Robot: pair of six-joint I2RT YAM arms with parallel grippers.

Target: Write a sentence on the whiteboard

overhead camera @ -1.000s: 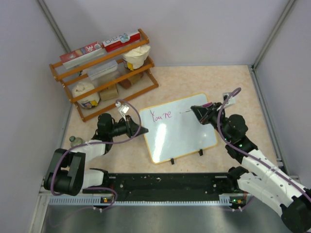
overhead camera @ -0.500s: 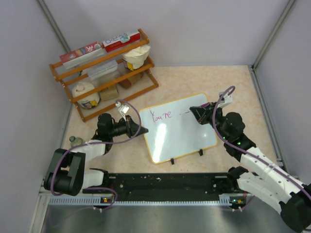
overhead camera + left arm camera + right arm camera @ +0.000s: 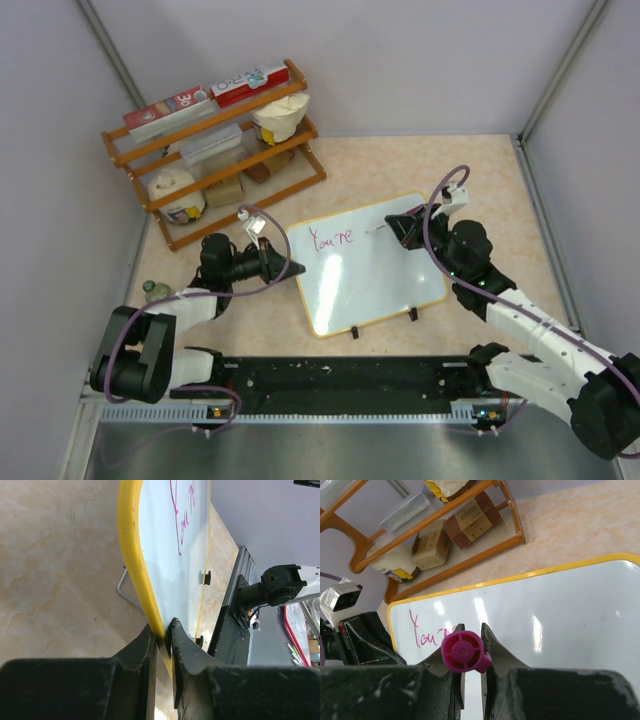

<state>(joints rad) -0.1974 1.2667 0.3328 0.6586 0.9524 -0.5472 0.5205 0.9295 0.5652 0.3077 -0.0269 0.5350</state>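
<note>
The whiteboard (image 3: 370, 275) lies mid-table, white with a yellow rim and two black clips (image 3: 354, 331) on its near edge. "You're" (image 3: 332, 238) is written on it in magenta at the upper left. My left gripper (image 3: 290, 268) is shut on the board's left rim; in the left wrist view the yellow rim (image 3: 131, 545) runs between its fingers (image 3: 150, 650). My right gripper (image 3: 392, 228) is over the board's upper middle, shut on a magenta marker (image 3: 463, 651). The right wrist view shows the marker's butt end over the whiteboard (image 3: 555, 610); its tip is hidden.
A wooden rack (image 3: 215, 150) with boxes and bags stands at the back left, also in the right wrist view as the rack (image 3: 445, 535). A black rail (image 3: 340, 375) runs along the near edge. A wire stand (image 3: 122, 582) shows under the board. Grey walls close both sides.
The right gripper with the marker has shifted left and slightly down over the board, toward the written word. The left gripper and the board have not moved.
</note>
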